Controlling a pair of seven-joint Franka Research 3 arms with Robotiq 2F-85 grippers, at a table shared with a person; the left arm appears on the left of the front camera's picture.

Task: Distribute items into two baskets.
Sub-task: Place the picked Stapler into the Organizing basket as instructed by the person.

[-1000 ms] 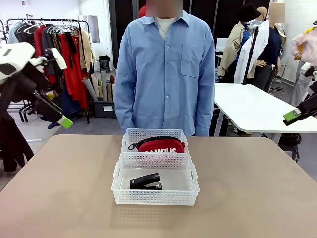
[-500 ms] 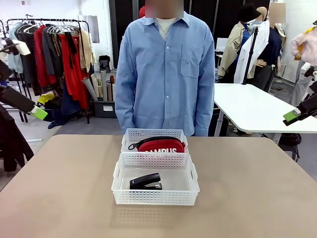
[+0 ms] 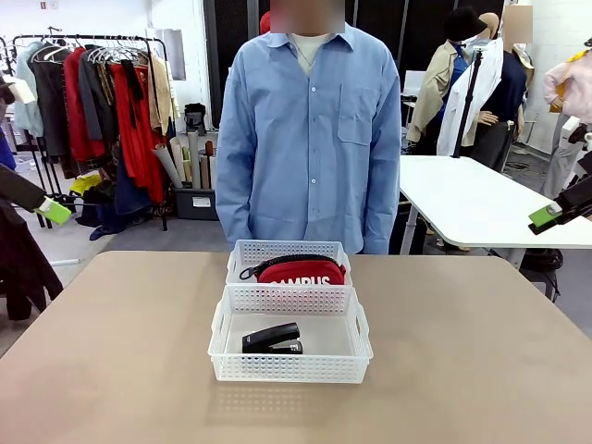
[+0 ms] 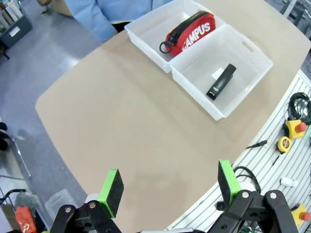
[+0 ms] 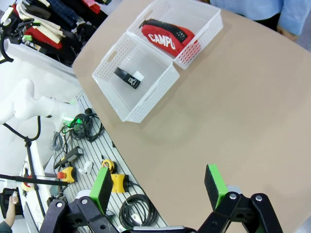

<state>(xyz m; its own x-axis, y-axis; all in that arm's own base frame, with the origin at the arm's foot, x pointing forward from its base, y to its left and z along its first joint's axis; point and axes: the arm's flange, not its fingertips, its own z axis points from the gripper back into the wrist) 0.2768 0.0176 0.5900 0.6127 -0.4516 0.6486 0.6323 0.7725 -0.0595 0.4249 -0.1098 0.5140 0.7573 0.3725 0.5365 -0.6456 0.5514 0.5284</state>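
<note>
Standing at the middle of the tan counter [image 3: 111,370], two white lattice baskets are set touching, end to end, and the nearer basket [image 3: 289,370] serves as the landmark. Inside it a black stapler [image 3: 272,339] is seen lying flat on the floor of the basket; directly beyond it, in the farther basket [image 3: 242,252], a red pouch [image 3: 302,272] lettered "CAMPUS" is held, its black strap draped on top. Behind that basket a person in a blue shirt [image 3: 310,129] is standing. The sorting is judged to be done, one item per basket, so the step in hand is best finished by keeping both arms high and well clear of the baskets, nothing being nudged. The left gripper [image 4: 168,187] is seen with its green pads wide apart and nothing between them, high above the counter's edge, well away from the landmark basket; the right gripper [image 5: 158,187] is likewise spread and empty. Compared with a second ago, the left arm has been drawn back toward the frame's left edge, while baskets, items and right arm are unchanged.
</note>
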